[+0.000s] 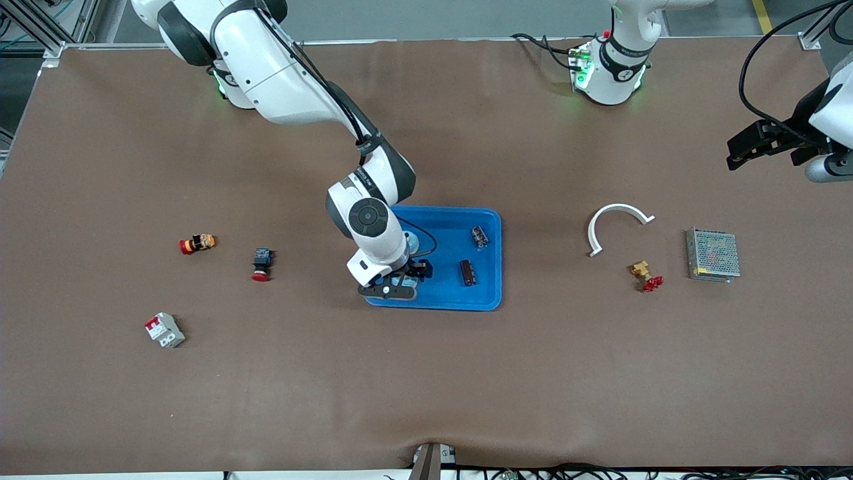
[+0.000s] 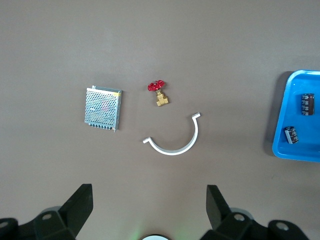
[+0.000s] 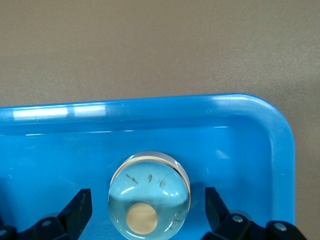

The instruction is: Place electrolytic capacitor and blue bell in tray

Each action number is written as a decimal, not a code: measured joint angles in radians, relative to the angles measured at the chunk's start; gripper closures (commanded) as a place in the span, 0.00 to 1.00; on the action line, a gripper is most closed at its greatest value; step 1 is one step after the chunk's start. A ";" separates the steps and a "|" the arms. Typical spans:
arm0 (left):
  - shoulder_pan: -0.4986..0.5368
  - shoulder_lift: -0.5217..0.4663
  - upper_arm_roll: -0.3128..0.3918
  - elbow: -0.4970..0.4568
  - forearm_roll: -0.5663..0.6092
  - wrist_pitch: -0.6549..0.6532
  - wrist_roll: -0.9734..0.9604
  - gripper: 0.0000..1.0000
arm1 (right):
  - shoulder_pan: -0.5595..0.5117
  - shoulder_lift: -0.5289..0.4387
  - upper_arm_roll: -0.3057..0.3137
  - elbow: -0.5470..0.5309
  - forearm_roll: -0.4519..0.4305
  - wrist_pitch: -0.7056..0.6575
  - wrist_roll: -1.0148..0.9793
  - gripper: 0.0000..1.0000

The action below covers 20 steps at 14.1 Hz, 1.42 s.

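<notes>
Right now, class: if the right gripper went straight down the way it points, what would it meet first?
Most likely the pale-blue domed bell with a round button, which sits between the open right gripper fingers on the floor of the bright-blue plastic tray. Its height above the bell is unclear.

Both arms white-shelled with dark grey joint bands, black cables along the links, green indicator lights at the bases; right gripper [image 1: 398,283] and left gripper [image 1: 756,147] black, fingers [image 3: 80,210] wedge-shaped and matte, round screw holes in the mounts just outboard of the jaws.
</notes>
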<state>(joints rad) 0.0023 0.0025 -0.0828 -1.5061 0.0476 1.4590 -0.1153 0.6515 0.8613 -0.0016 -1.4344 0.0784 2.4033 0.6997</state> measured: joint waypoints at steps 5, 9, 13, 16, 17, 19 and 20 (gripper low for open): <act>0.000 0.000 0.000 0.000 0.000 0.000 0.000 0.00 | -0.003 -0.029 -0.010 0.014 -0.001 -0.075 0.000 0.00; 0.000 0.000 0.000 0.000 0.000 0.000 0.000 0.00 | -0.012 -0.166 -0.014 0.017 -0.001 -0.270 0.000 0.00; 0.000 0.000 0.000 0.000 0.000 0.000 0.000 0.00 | -0.033 -0.370 -0.015 -0.076 -0.003 -0.413 -0.011 0.00; 0.000 0.000 0.000 0.001 0.000 0.000 0.000 0.00 | -0.063 -0.508 -0.017 -0.118 -0.005 -0.570 -0.061 0.00; 0.000 0.000 0.000 0.001 0.000 0.000 0.000 0.00 | -0.079 -0.557 -0.017 -0.129 -0.005 -0.620 -0.084 0.00; 0.000 0.000 0.000 0.001 0.000 0.000 0.000 0.00 | -0.126 -0.667 -0.019 -0.163 -0.006 -0.719 -0.159 0.00; 0.000 0.000 0.000 0.001 0.000 0.000 0.000 0.00 | -0.153 -0.717 -0.019 -0.184 -0.007 -0.753 -0.198 0.00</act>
<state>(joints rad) 0.0023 0.0025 -0.0830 -1.5050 0.0476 1.4590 -0.1154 0.4990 0.1447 -0.0210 -1.6180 0.0716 1.6506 0.5019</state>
